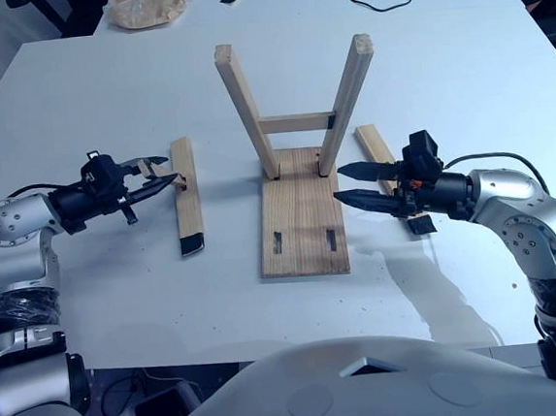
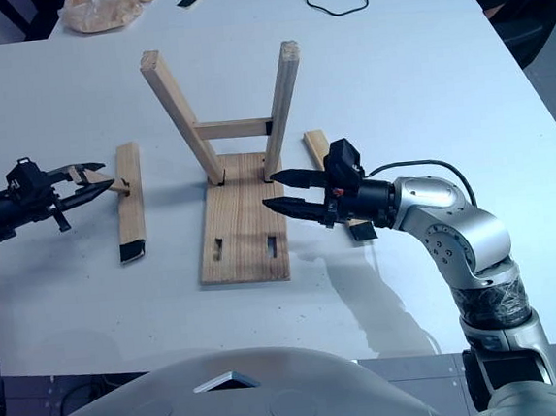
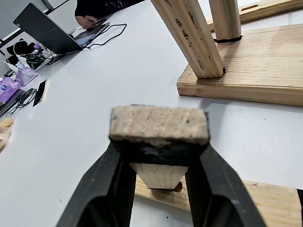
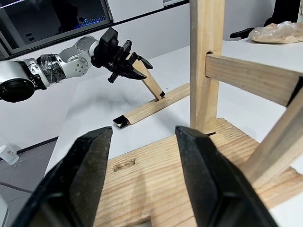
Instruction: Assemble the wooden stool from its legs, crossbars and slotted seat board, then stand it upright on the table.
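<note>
- Half-built: the seat board (image 1: 298, 211) lies flat at the middle of the table (image 1: 103, 97). Two upright legs (image 1: 246, 113) are planted in its far slots and tied by a fitted crossbar (image 1: 295, 123).
- Two empty slots (image 1: 277, 242) wait at the board's near end.
- On the left, the left gripper (image 1: 171, 172) is clenched on a loose crossbar (image 4: 149, 80). The bar slants down, with its lower end in the mortise of the left loose leg (image 1: 188, 201). That leg lies flat on the table, left of the board and apart from it.
- On the right, the right gripper (image 1: 338, 183) hangs with its jaws spread and nothing between them. It sits just beside the board's right edge, near the foot of the right-hand upright leg.
- The right loose leg (image 1: 371, 144) lies on the table to the right of the board, its middle hidden behind that arm.
- The step in hand appears to be building the second leg pair, seating the crossbar into the left leg.
- The next move likely calls for pressing the bar square into its mortise. The free gripper would then pick up the right leg to take the bar's other end.
- After that, the pair goes into the near slots and the stool is turned onto its feet.
</note>
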Controlling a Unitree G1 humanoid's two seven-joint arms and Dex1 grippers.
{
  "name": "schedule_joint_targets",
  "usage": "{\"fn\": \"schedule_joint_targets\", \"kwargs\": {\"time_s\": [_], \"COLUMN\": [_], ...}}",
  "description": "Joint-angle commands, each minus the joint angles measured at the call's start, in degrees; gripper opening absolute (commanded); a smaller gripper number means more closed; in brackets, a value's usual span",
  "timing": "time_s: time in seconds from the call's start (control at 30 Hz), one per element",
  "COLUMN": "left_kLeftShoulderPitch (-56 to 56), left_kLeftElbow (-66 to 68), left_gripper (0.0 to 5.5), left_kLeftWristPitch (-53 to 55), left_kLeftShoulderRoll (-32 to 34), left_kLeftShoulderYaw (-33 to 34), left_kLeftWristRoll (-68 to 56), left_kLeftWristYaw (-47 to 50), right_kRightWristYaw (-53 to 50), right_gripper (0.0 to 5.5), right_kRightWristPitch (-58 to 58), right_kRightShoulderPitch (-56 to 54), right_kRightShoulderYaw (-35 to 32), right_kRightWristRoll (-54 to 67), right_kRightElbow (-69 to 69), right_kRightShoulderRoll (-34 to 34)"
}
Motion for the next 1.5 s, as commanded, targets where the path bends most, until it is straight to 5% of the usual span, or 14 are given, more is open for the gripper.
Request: {"fn": "schedule_joint_targets", "kwargs": {"time_s": [0.03, 0.33, 1.07, 1.37, 1.5], "left_kLeftShoulderPitch": [3.4, 8.9, 14.6, 14.3, 16.2], "left_kLeftElbow": [-1.8, -17.6, -12.0, -9.6, -18.3], "left_gripper": [1.3, 1.3, 1.3, 2.99, 3.13], "left_kLeftWristPitch": [5.9, 27.2, 25.2, 23.0, 28.0], "left_kLeftShoulderRoll": [3.0, 7.8, 0.8, -2.7, -2.5], "left_kLeftShoulderYaw": [-4.7, -8.8, -13.2, -12.3, -7.2], "left_kLeftWristRoll": [3.3, -3.2, 0.3, 0.3, -7.2], "left_kLeftWristYaw": [-4.0, -8.0, 2.1, 6.0, 6.5], "right_kRightWristYaw": [-0.7, -1.7, -1.3, -1.2, -1.0], "right_gripper": [2.43, 2.43, 2.43, 2.43, 2.43], "right_kRightWristPitch": [-0.6, -1.5, -1.6, -2.0, -2.0], "right_kRightShoulderPitch": [0.2, -0.1, -1.7, -2.1, -2.0], "right_kRightShoulderYaw": [-0.1, 1.0, 2.4, 3.0, 2.7], "right_kRightWristRoll": [-0.7, -2.1, -3.5, -3.9, -3.5], "right_kRightElbow": [-0.1, 1.0, 2.9, 3.8, 3.7], "right_kRightShoulderRoll": [0.1, 0.9, 1.7, 1.7, 1.4]}}
